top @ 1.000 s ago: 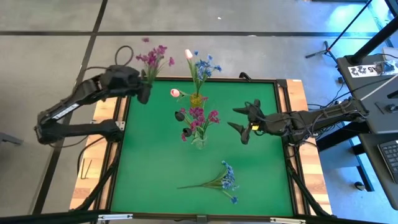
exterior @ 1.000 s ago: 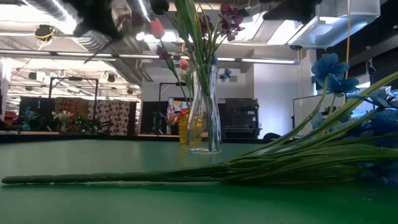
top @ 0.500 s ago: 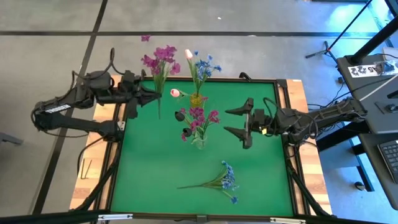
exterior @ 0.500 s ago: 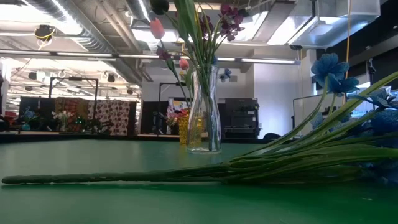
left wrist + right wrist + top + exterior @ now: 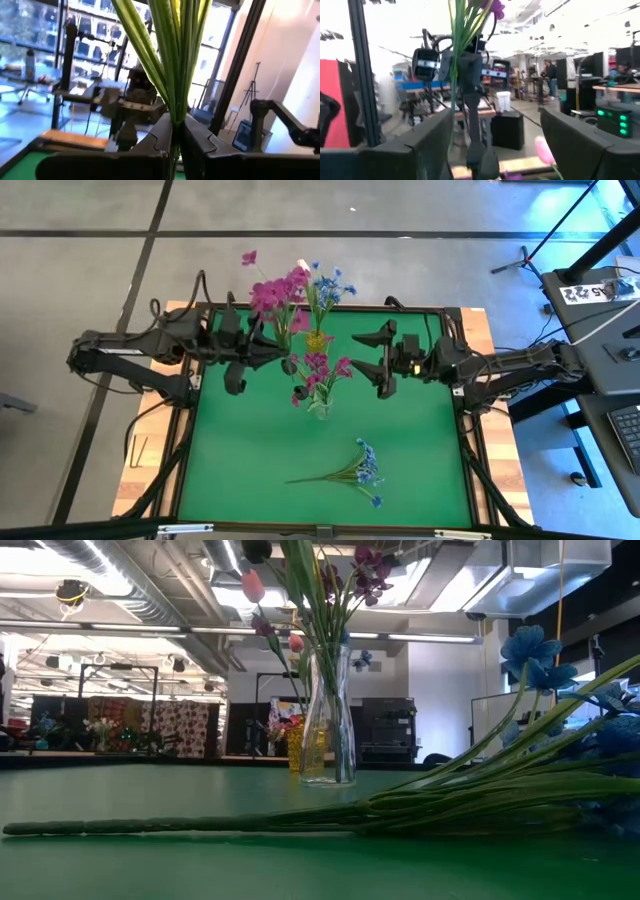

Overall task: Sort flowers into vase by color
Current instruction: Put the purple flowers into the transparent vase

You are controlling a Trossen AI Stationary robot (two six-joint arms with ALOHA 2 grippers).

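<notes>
In the clear vase (image 5: 321,408): magenta flowers (image 5: 318,368). Left fingers (image 5: 165,137) clamp a magenta spray (image 5: 280,292); right fingers (image 5: 385,332) apart.

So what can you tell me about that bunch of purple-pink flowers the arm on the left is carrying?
The magenta bunch looks artificial: bright magenta blossoms topping several long, flat green stems. The left hand is shut on the stems low down, holding them in the air. Seen from above, the blossoms hang at the table's far edge, beside the blue flowers.

Two vases (image 5: 320,408) (image 5: 316,340), one loose blue spray (image 5: 362,468), one held magenta bunch (image 5: 280,290)
</notes>
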